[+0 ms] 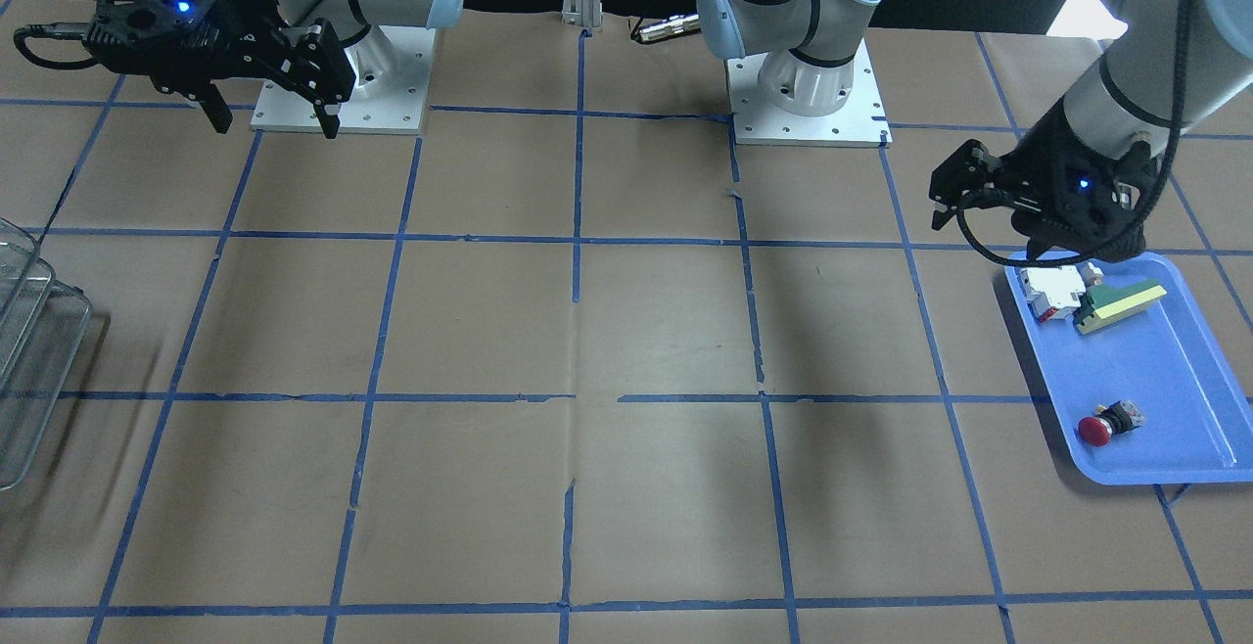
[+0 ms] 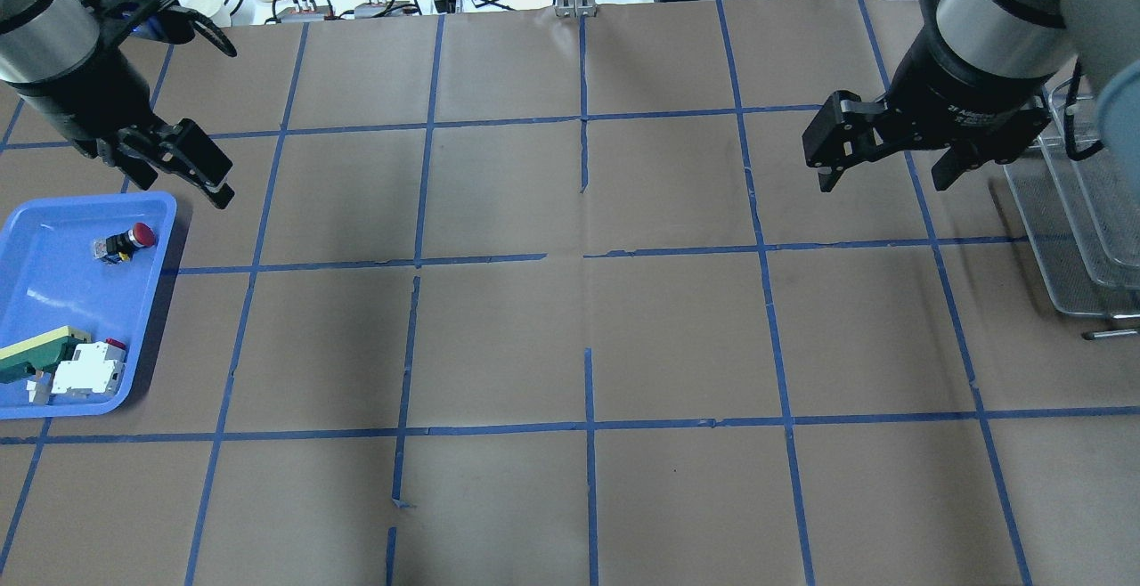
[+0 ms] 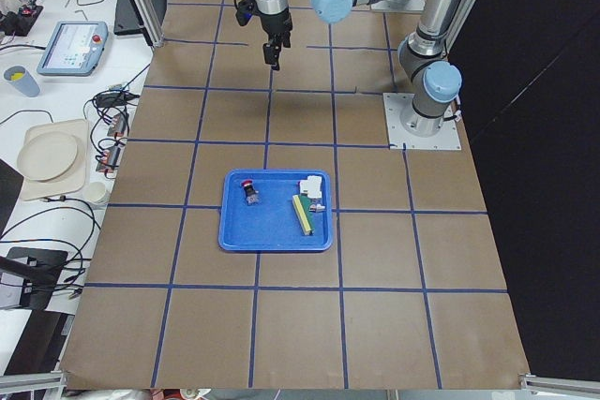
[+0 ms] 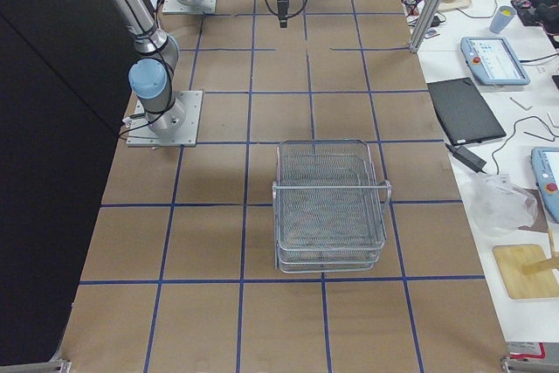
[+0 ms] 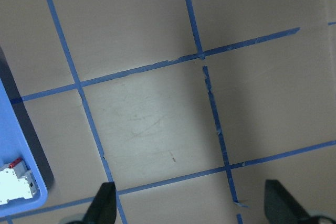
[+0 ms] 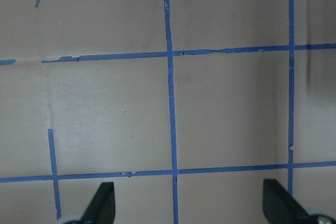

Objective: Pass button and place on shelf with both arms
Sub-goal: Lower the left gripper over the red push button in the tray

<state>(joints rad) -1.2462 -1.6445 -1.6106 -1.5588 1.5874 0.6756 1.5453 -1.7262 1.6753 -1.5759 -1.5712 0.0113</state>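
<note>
The red-headed button (image 2: 130, 240) lies on its side in the blue tray (image 2: 49, 301), at its far end; it also shows in the front view (image 1: 1106, 424) and in the exterior left view (image 3: 248, 191). My left gripper (image 2: 169, 178) hangs open and empty in the air beside the tray's right side; its wrist view (image 5: 191, 208) shows bare table between the spread fingertips. My right gripper (image 2: 883, 178) is open and empty in the air, just left of the wire-mesh shelf (image 2: 1082, 239). The shelf also shows in the exterior right view (image 4: 330, 207).
A white-and-red block (image 2: 89, 370) and a green-and-yellow wedge (image 2: 40, 350) lie at the tray's near end. The table is brown paper with a blue tape grid. Cables and plates lie past the far edge. The arm bases (image 1: 808, 86) stand at the robot's side.
</note>
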